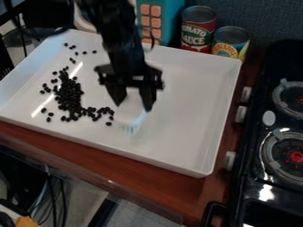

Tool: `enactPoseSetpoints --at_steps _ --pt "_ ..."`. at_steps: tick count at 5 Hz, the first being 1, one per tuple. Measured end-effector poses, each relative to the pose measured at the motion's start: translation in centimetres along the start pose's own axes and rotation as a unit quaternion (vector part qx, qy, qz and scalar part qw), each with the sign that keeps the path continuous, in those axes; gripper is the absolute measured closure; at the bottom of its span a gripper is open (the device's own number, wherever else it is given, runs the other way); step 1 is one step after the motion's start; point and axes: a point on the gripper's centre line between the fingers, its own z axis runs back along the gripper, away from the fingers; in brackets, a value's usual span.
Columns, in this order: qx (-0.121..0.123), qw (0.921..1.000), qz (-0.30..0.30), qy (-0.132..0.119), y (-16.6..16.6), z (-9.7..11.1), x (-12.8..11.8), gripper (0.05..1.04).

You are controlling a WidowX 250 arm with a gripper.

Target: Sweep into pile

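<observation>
Beside the beans (70,95): my gripper (133,104), closed on the brush (128,116). Risks: strays scattering across the tray (183,111), should I sweep too fast; brush twisting, should its edge catch.

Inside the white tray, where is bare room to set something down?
The widest bare patch lies between the black pincer and the tray wall facing the black stove. It is crowded opposite, by small black beans, and below the pincer, by a white brush.
</observation>
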Motion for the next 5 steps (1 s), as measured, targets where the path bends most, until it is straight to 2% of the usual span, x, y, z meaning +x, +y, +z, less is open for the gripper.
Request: enactPoseSetpoints --at_steps 1,2,3,4,5 --pt "0.022 0.9964 -0.077 -0.028 0.4 -2.2 -0.2 0.351" --pt "0.031 0.9930 -0.100 -0.054 0.6 -2.5 0.4 0.351" --pt "0.030 0.9924 -0.101 -0.062 1.4 -2.5 1.3 0.351" --pt "0.030 0.9940 -0.093 -0.048 2.3 -2.3 1.2 0.351" --pt "0.039 0.9963 -0.071 -0.027 4.6 -1.9 0.8 0.351"
